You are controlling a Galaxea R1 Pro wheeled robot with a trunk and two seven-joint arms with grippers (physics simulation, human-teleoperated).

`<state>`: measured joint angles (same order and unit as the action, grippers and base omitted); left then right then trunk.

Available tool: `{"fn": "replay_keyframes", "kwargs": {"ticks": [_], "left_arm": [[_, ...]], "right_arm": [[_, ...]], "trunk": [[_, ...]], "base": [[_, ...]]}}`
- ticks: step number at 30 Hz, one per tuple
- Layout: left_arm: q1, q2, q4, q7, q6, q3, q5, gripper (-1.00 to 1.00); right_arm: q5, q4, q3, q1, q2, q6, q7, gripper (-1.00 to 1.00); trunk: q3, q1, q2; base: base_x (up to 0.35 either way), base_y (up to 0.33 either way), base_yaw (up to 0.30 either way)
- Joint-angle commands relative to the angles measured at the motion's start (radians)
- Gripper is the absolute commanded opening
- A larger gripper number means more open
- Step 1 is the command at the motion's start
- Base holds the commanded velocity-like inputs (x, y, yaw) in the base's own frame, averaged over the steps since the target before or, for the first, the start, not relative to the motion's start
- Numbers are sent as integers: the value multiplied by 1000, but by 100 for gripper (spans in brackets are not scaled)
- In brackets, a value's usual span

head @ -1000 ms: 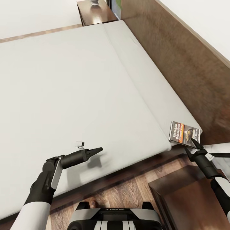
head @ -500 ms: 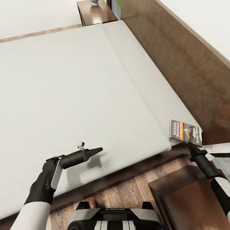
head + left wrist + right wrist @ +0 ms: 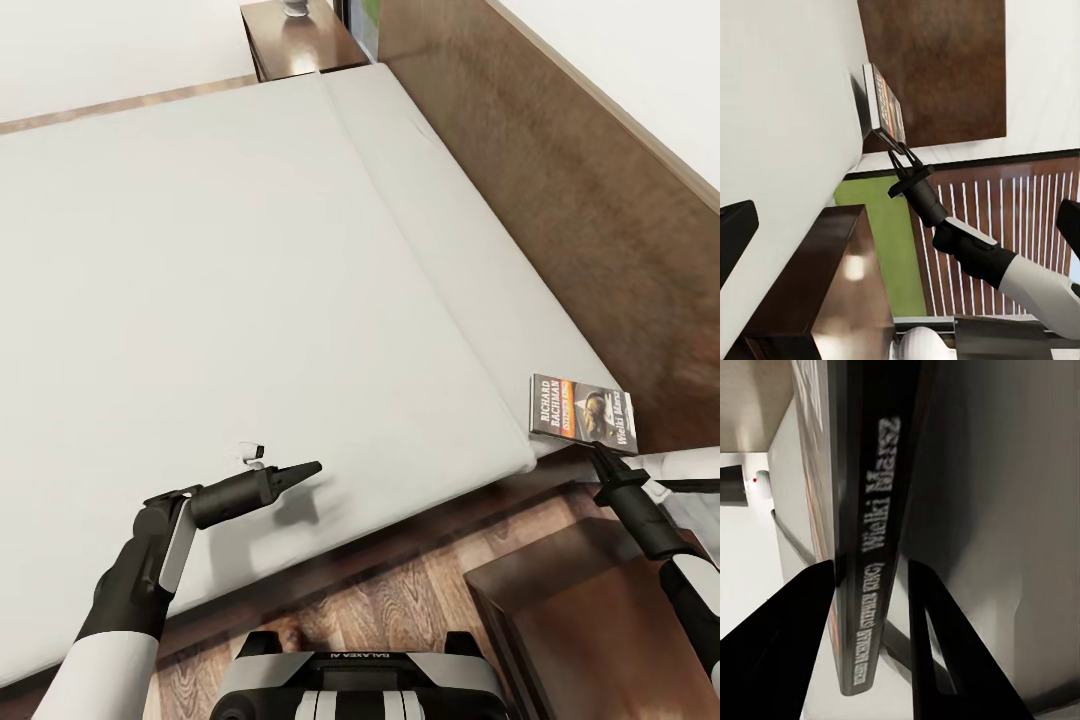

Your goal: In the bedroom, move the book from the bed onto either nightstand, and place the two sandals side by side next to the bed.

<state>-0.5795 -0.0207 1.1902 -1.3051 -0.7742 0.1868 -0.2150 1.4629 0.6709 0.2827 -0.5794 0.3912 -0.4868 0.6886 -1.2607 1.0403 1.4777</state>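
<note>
Right pincer is clamping the book at the bed's near corner. Lifting it across to the nightstand comes next, keeping grip firm.

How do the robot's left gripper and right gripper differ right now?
The right gripper sits at the mattress corner by the headboard, its fingers on either side of the book; the left gripper is over bare mattress with nothing between its fingers. The right gripper points up toward the book's lower edge; the left gripper points sideways toward the robot's right. Both have dark tapered fingers on black forearms.
</note>
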Motion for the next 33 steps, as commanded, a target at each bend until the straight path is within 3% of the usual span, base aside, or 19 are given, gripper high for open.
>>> {"fn": "replay_keyframes", "kwargs": {"ticks": [1,6,33], "left_arm": [[0,-1,0,-3,-10,2,0,100],[0,-1,0,-3,-11,2,0,100],[0,-1,2,-4,-11,2,0,100]], "right_arm": [[8,-1,1,0,0,-9,0,-100],[8,-1,1,-1,0,-9,-1,-100],[8,-1,1,0,0,-9,0,-100]], "trunk": [[0,0,0],[0,0,0],[84,-104,-189]], "base": [[0,0,0],[0,0,0],[0,0,0]]}}
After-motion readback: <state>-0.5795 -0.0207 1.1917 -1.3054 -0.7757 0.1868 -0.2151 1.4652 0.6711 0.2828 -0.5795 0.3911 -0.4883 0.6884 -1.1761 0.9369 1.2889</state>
